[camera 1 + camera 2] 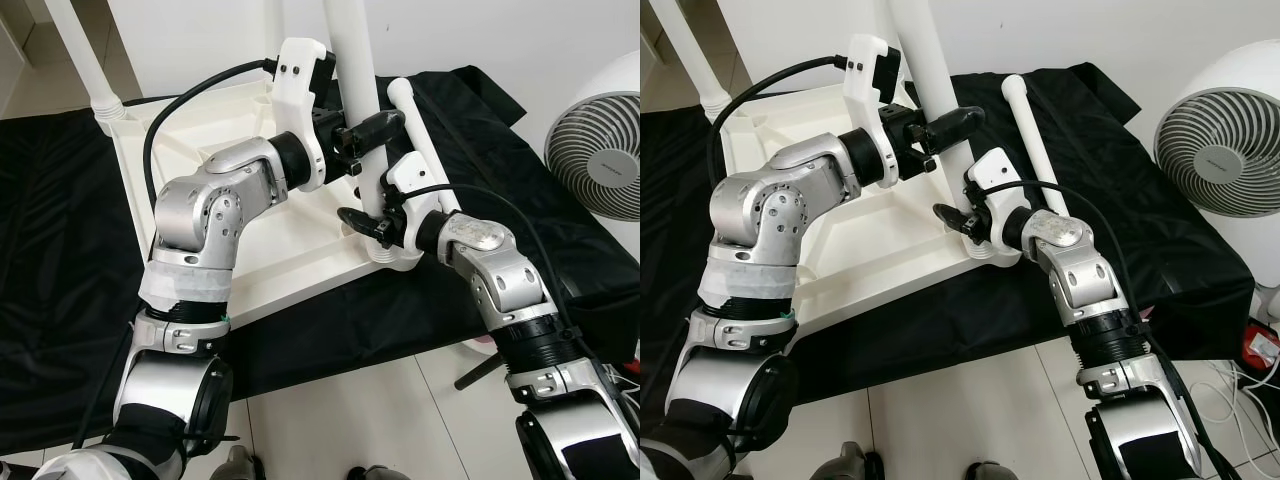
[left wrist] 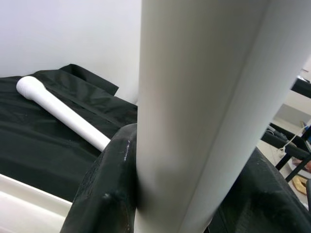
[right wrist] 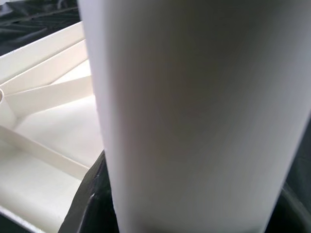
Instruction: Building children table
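Standing upright in a corner socket of the upturned white table top (image 1: 270, 250), the near table leg (image 1: 358, 90) is the landmark in the left eye view: the left hand (image 1: 372, 130) is pinched around it partway up, and the right hand (image 1: 368, 222) is pinched around it lower down, just above the socket. Behind the near table leg, a loose leg (image 1: 424, 140) lies on the black cloth (image 1: 60, 250), clear of the edge of the table top, and a second standing leg (image 1: 85, 55) rises from the far left corner of the table top. Well apart to the right of the near table leg stands a white fan (image 1: 600, 150). In the right eye view the same hold shows, with the left hand above the right hand on the near table leg, and a tiled floor (image 1: 970, 410) in front of the cloth. In the left wrist view the near table leg stands close against one black finger (image 2: 107, 189), with the loose leg lying on the cloth beyond it. In the right wrist view the near table leg looms close, a black finger (image 3: 92, 204) pressed to its side and the ribbed underside of the table top beyond.
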Controlling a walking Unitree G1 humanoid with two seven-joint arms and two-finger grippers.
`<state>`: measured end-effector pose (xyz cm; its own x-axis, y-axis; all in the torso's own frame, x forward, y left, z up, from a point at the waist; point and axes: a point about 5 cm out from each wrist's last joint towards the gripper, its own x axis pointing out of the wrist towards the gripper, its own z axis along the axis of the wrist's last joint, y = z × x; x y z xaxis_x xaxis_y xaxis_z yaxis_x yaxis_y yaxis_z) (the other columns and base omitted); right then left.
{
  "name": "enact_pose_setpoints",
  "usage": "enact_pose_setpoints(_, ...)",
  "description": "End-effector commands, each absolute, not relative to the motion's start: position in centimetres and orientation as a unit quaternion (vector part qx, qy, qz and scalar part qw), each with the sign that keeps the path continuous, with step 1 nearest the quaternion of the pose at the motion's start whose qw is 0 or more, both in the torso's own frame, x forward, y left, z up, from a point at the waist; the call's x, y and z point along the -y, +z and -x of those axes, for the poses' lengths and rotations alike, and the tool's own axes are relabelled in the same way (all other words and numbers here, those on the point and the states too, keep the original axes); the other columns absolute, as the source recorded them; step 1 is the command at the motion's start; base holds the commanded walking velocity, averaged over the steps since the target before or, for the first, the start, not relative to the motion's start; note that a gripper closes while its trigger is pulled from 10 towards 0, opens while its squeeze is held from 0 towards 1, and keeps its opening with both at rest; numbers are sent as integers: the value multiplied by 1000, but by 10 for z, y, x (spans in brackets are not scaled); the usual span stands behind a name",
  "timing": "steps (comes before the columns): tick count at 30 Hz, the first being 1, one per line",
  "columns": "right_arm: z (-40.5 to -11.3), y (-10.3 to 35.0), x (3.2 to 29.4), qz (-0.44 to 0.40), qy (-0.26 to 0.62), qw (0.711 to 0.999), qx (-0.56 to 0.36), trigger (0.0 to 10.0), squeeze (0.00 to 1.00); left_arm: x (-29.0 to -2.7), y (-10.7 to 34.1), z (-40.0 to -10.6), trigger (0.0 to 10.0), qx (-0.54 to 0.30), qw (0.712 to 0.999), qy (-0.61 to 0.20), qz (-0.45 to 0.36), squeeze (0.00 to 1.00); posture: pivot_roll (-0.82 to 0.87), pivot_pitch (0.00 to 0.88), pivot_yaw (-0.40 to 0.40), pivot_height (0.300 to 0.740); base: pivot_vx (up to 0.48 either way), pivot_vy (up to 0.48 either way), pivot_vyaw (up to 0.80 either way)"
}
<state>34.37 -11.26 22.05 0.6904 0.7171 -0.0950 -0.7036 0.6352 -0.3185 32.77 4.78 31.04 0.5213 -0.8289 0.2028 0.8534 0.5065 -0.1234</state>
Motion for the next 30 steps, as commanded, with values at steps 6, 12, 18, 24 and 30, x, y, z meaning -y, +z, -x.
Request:
enact_pose_setpoints(6,-352,222,116,142,341,929,29,10000,1000,-50,320,-334,10000,61,892,-434,112,0,-48,77,32,740,0,0,0)
enact_pose_setpoints(12,-354,223,116,134,324,936,34,10000,1000,-52,321,-337,10000,60,901,-413,113,0,-49,76,32,740,0,0,0)
enact_pose_setpoints(18,-359,227,104,126,239,961,65,10000,1000,-58,332,-347,10000,68,946,-306,78,0,-50,71,29,740,0,0,0)
enact_pose_setpoints(24,-361,225,84,146,190,968,80,10000,0,-52,343,-344,10000,100,956,-265,70,0,-50,71,28,740,0,0,0)
enact_pose_setpoints(30,-367,230,72,160,96,976,113,10000,0,-41,349,-343,10000,111,960,-244,84,0,-44,84,28,740,0,0,0)
